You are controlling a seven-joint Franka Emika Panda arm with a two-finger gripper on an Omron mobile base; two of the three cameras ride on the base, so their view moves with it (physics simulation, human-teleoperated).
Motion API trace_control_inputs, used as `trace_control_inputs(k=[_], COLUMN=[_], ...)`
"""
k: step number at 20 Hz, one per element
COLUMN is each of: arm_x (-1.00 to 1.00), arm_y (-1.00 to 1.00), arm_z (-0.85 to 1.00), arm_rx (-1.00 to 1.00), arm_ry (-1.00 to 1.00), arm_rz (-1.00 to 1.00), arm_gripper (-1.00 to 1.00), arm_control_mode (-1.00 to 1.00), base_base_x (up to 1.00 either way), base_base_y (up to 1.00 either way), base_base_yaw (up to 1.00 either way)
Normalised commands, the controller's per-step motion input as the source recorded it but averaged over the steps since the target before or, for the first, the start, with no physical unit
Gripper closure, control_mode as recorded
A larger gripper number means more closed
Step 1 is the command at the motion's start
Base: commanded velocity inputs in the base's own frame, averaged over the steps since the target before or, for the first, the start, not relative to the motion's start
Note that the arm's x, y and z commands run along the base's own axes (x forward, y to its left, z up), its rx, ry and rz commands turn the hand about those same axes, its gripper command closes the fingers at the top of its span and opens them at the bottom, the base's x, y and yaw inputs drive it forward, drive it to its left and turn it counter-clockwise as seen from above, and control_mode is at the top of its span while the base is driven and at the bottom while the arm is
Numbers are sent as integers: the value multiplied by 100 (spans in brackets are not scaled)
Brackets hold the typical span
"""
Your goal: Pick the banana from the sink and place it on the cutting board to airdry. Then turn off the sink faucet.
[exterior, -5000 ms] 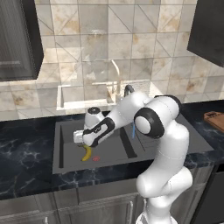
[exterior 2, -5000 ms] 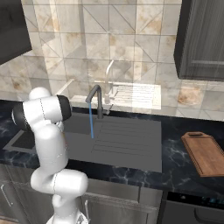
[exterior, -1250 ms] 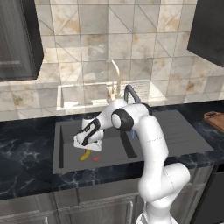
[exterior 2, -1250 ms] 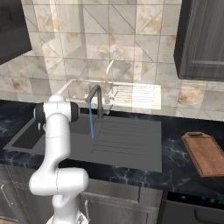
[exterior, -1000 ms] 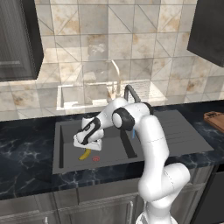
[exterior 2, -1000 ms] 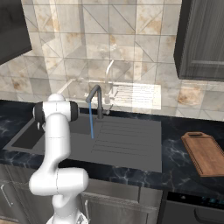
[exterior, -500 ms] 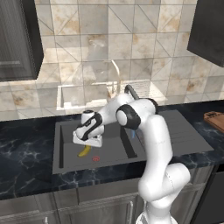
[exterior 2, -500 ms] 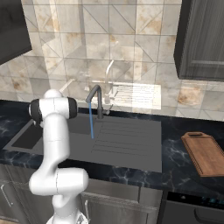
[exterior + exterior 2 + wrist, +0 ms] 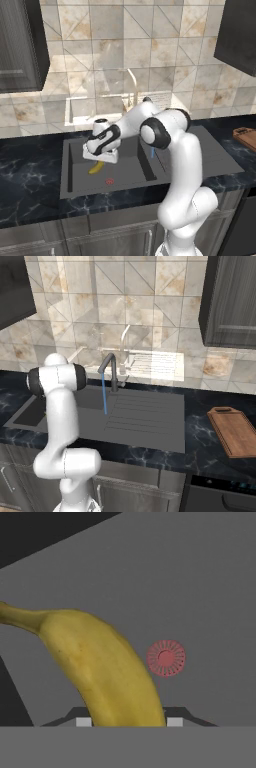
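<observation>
A: Count of task items? One banana (image 9: 96, 167), one sink (image 9: 150, 177), one cutting board (image 9: 234, 432), one sink faucet (image 9: 111, 371).

B: Confirmed. The banana hangs from the gripper just off the floor of the sink basin, toward its front, left of centre. One red drain ring (image 9: 109, 181) sits just beside it, nearer the front rim, apart from the fruit.

A: Gripper (image 9: 101, 158) position?

B: Down inside the basin, directly over the banana's upper end. In the hand view the banana (image 9: 100, 667) runs up from between the two finger tips, with the drain ring (image 9: 166, 657) off to one side of it.

A: Closed on it?

B: Yes. The fingers hold the fruit.

A: Faucet?

B: One thin blue water stream (image 9: 104, 394) falls from the spout into the sink (image 9: 145, 421), beside the ribbed drainboard.

A: Board?

B: On the dark counter (image 9: 210, 453), well to the right of the sink's right edge, near the counter's front edge. A corner of the board (image 9: 246, 138) shows at the right edge of the left base view.
</observation>
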Motion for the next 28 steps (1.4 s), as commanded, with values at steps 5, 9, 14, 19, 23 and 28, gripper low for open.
trace_control_inputs(k=[5,9,14,19,23,28], arm_x=[-13,-12,-15,-38,-40,-47], arm_y=[-9,-14,-15,-23,-20,-23], arm_z=[57,58,54,46,51,51], arm_rx=[0,0,0,-1,-2,-2], arm_ry=[0,-1,-1,-6,-5,-7], arm_rz=[0,0,0,1,4,10], arm_gripper=[100,100,100,100,100,100], arm_control_mode=[-100,-100,-100,-100,-100,-100], base_base_x=[0,0,0,0,0,0], base_base_y=[0,0,0,0,0,0], base_base_yaw=[0,0,0,0,0,0])
